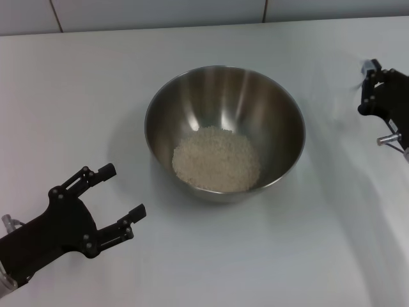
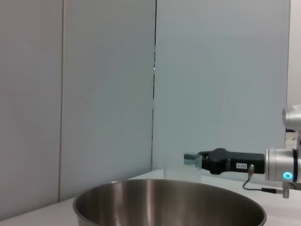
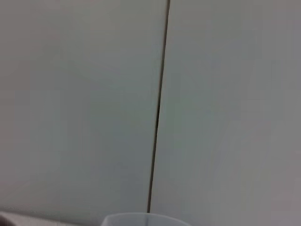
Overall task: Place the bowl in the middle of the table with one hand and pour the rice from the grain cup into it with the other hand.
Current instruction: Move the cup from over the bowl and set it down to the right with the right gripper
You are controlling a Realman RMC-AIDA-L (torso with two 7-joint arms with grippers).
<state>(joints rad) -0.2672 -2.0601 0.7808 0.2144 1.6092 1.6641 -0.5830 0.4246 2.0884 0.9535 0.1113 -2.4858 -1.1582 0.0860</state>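
With bowl (image 1: 225, 109) beside left gripper (image 1: 121, 199)

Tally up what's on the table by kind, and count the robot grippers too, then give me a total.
Steel bowl: 1
Heap of rice inside the bowl: 1
Clear grain cup, only its rim showing in the right wrist view: 1
Grippers: 2, the left gripper open near the bowl, the right gripper at the table's far right
Total: 5
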